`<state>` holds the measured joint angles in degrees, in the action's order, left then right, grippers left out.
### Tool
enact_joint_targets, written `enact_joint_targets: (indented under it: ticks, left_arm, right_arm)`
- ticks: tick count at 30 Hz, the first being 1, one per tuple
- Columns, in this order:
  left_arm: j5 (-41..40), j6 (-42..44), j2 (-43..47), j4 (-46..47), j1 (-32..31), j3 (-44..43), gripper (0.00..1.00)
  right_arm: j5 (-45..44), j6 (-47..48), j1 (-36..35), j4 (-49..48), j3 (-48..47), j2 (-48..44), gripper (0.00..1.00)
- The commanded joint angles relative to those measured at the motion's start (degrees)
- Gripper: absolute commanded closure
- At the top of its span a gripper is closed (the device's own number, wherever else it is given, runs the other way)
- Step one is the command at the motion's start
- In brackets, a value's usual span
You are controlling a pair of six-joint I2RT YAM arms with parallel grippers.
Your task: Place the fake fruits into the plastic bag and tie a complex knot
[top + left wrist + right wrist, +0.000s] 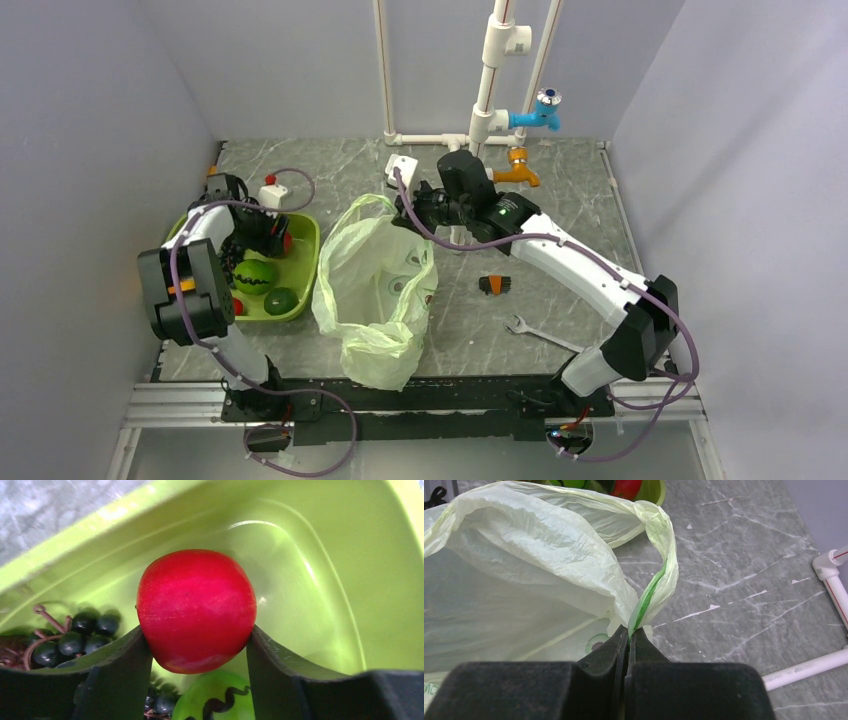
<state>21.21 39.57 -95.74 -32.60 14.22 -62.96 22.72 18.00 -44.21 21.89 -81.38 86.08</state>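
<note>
My left gripper point(198, 647) is shut on a glossy red fruit point(196, 610) over the lime-green tray point(320, 570); in the top view it point(268, 233) sits at the tray's far part, the red fruit point(287, 240) barely showing. In the tray lie a striped green fruit point(255, 276), a dark green fruit point(281, 300) and dark grapes point(82, 637). The pale green plastic bag point(375, 290) lies open in the middle. My right gripper point(630, 632) is shut on its handle loop point(659, 580), holding the rim up point(412, 215).
A wrench point(540, 334) and a small orange-black part point(491, 285) lie right of the bag. White pipes with a blue tap point(535, 115) and an orange tap point(515, 170) stand at the back. A white block point(400, 166) behind the bag is part of my right arm.
</note>
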Motion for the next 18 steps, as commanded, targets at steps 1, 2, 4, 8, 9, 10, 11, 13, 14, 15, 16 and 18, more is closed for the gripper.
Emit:
enact_joint_targets:
  ticks: [1, 2, 4, 8, 9, 10, 11, 13, 14, 15, 16, 18]
  left_arm:
    - [3.89, -2.93, -2.54, -3.99, 1.08, -5.81, 0.52]
    - [6.46, -3.19, -2.09, -6.15, 1.5, -6.81, 0.58]
    - [12.75, -3.64, 0.82, -10.5, 2.35, -8.36, 0.64]
    - [26.29, -1.23, 10.52, -22.64, 3.18, -14.41, 0.68]
    - [31.03, 0.83, 12.99, -27.78, 3.18, -17.3, 0.67]
    - [36.04, 4.9, 15.14, -34.42, 3.17, -19.72, 0.66]
    - [40.63, 8.32, 17.55, -38.85, 3.01, -21.47, 0.64]
    - [45.6, 11.65, 22.37, -43.55, 1.38, -22.89, 0.62]
    - [46.47, 12.8, 24.81, -44.92, -0.17, -22.72, 0.62]
    - [47.02, 15.86, 26.97, -47.1, -2.11, -22.43, 0.62]
    - [47.08, 19.08, 29.13, -48.98, -4.52, -21.84, 0.62]
    - [44.49, 18.55, 33.38, -45.51, -10.54, -17.92, 0.62]
  right_arm:
    - [0.42, -0.4, -0.37, -0.81, -1.85, 0.57, 1.0]
    - [0.42, -0.15, -0.36, -1.04, -1.5, 0.51, 1.0]
    - [0.48, 0.43, -0.42, -2.03, -0.78, 0.11, 1.0]
    - [0.37, 1.32, -0.18, -3.21, -0.19, -0.21, 1.0]
    - [0.3, 0.7, -0.09, -3.25, -0.3, -0.01, 1.0]
    - [0.7, 0.04, 0.22, -3.14, -0.42, 0.07, 1.0]
    - [1.29, -0.5, 0.51, -3.09, -0.47, 0.23, 1.0]
    - [1.49, -1.62, 0.88, -4.4, 0.68, 0.6, 1.0]
    - [1.28, -2.41, 1.02, -4.83, 0.91, 1.09, 1.0]
    - [1.46, -3.33, 1.23, -4.56, 0.54, 2.11, 1.0]
    - [1.81, -4.2, 1.58, -4.28, 0.07, 3.28, 1.0]
    - [1.82, -5.66, 1.91, -4.85, -0.58, 5.4, 1.0]
